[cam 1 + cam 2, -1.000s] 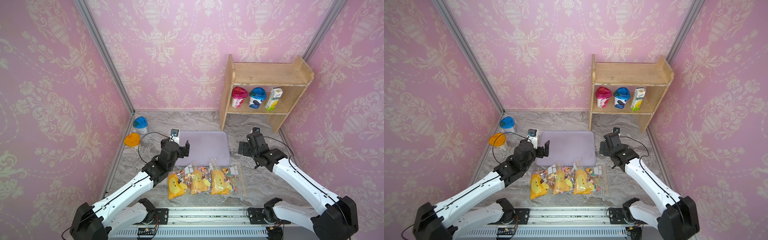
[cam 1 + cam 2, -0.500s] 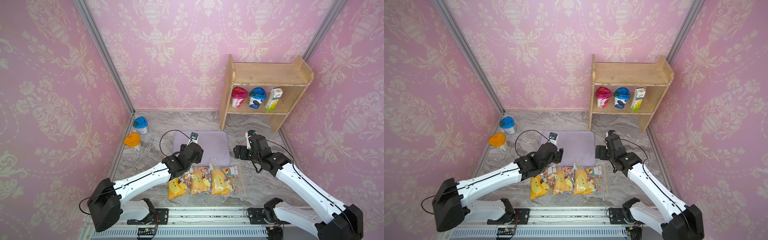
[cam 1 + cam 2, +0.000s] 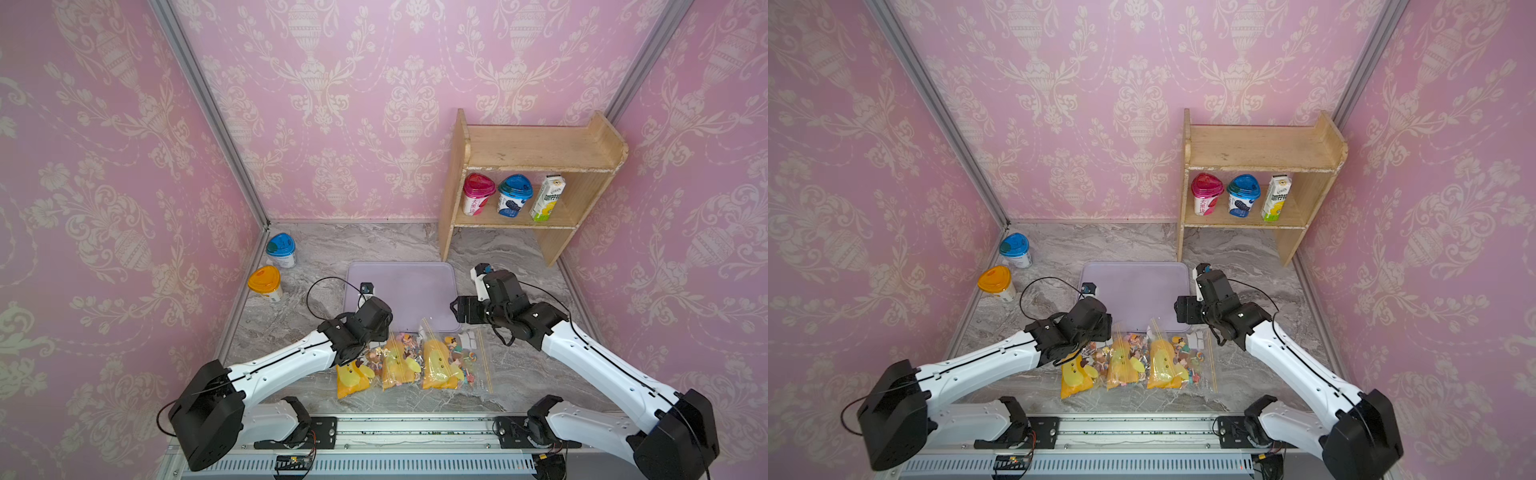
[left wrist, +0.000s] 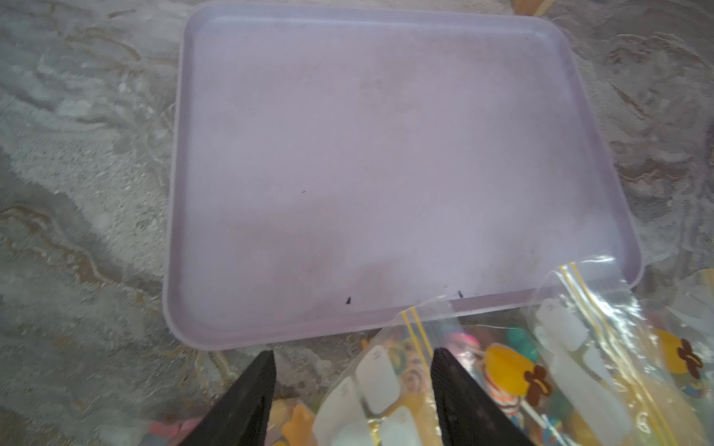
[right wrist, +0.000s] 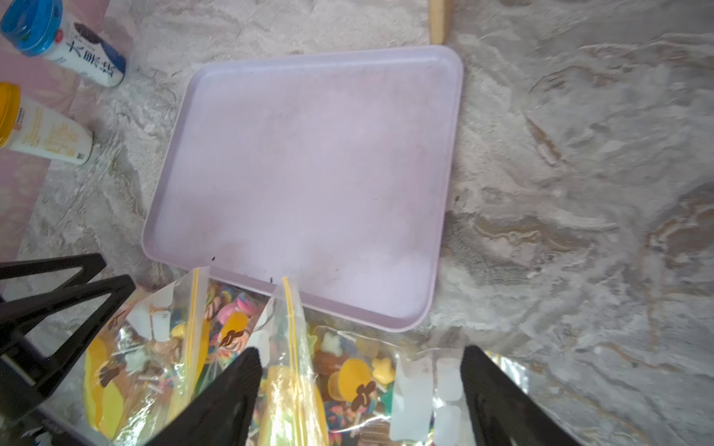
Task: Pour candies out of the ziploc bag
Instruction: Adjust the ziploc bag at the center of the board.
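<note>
While both arms reach in from 6 o'clock, you have the candies (image 5: 235, 309) inside clear bags (image 3: 440, 368) with yellow zip strips. I count at least two bags, and they overlap. They lie on the marble surface (image 3: 374, 245), just at 6 o'clock of the lilac tray (image 3: 401, 286), and two bag corners reach over the tray's near rim.

Your left claw (image 4: 352, 351) is low at the 7 o'clock corner of the tray. Its fingers are a moderate way apart, and the top corner of one bag is between them. Whether they press the bag, I cannot tell.

Your right claw (image 5: 359, 349) stands wide near the 5 o'clock corner of the tray. The zip end of a bag shows in the gap between its fingers, and the fingers are not closed on it.

Two cups (image 3: 272, 266), one with a blue lid and one with an orange lid, stand at 9 to 10 o'clock of the tray. A wooden shelf (image 3: 536, 149) is at 1 o'clock.
</note>
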`<state>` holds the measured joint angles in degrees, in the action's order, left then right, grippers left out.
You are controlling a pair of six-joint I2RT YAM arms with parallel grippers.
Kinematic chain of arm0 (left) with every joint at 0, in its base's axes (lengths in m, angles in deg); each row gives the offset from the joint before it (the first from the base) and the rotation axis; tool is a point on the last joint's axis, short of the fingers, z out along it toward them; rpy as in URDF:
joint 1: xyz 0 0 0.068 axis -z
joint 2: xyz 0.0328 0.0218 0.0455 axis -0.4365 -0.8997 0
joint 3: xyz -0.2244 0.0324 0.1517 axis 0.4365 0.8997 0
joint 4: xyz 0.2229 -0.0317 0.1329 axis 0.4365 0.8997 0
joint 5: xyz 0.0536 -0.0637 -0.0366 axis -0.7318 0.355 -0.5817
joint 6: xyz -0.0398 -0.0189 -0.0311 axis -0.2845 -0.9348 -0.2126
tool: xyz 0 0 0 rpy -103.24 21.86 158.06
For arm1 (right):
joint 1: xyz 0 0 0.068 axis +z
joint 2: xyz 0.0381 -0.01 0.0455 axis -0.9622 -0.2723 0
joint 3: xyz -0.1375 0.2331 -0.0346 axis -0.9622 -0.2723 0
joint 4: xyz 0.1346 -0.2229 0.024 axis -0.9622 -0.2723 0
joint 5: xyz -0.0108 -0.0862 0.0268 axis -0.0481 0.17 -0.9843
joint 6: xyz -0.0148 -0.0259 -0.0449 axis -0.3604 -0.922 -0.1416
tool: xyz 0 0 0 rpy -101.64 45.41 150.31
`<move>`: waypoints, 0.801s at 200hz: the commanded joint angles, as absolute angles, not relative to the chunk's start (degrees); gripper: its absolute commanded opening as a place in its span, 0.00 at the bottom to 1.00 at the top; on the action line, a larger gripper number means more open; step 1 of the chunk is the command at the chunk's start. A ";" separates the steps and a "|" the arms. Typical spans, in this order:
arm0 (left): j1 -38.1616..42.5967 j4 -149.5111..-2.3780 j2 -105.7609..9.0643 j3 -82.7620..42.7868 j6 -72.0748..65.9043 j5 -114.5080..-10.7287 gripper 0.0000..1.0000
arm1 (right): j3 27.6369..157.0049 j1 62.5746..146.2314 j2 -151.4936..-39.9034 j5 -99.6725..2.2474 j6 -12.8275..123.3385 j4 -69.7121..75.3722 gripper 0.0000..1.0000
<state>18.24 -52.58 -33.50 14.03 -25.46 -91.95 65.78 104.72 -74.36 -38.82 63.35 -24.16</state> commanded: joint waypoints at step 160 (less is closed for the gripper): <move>8.87 -53.94 -4.88 40.39 -47.85 -81.56 0.54 | 86.74 120.73 -111.10 -62.29 64.98 -15.78 0.12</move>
<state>9.73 -51.69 -4.03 38.88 -45.85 -84.48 85.56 120.37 -111.28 -60.72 64.48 -15.64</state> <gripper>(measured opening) 0.557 0.200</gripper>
